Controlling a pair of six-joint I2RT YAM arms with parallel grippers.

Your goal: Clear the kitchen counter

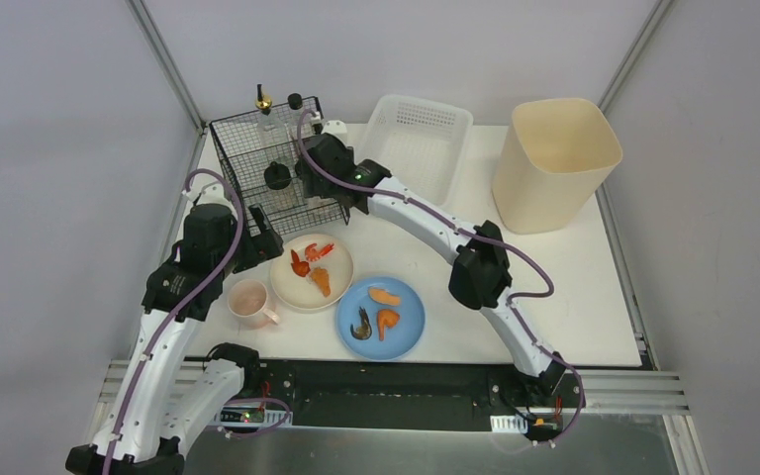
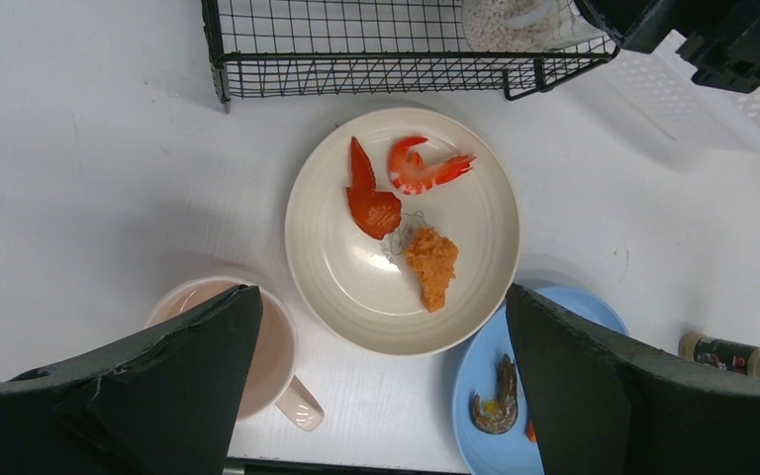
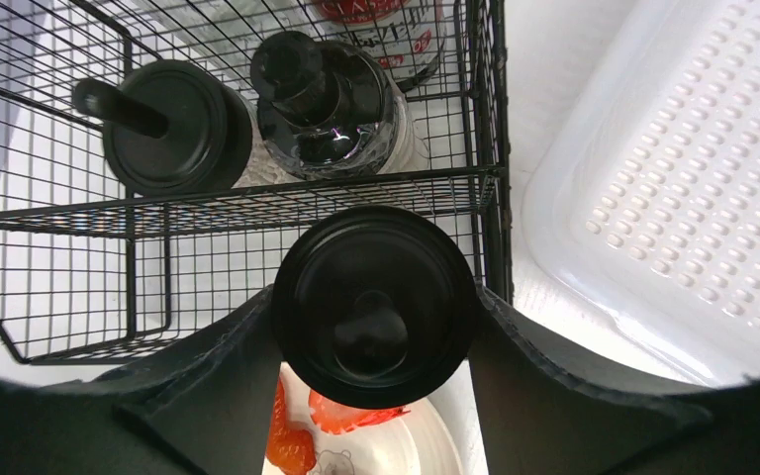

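On the left, the left gripper (image 2: 381,297) hung with its fingers spread wide and nothing between them, above a cream plate (image 1: 292,287) of red shrimp pieces (image 1: 309,257) and with a pink mug (image 1: 248,299) just beside it on the near side. Behind the plate stood a black wire rack (image 1: 247,158) with a black-capped bottle (image 1: 277,176) in it and a gold-topped bottle (image 1: 263,102) at its far edge. Just right of the cream plate and nearer the arms lay a blue plate (image 1: 406,297) with more seafood, and a small dark-labelled bottle (image 2: 742,353) lay on its side just beyond it, showing only in the left wrist view. The right arm stretched across the middle to the rack's near right corner, where the right gripper (image 3: 371,317) had its fingers pressed against both sides of a black-lidded jar (image 3: 371,297); I could not tell if the jar was inside the rack or just over its edge. Further right sat a white perforated basket (image 1: 421,148), then a tall cream bin (image 1: 554,188) at the far right corner. All of it rested on the kitchen counter (image 1: 554,297), which lay right in front of the arm bases with its long axis running left to right. It was flat, white and matte, and bordered by a metal frame (image 1: 614,391).
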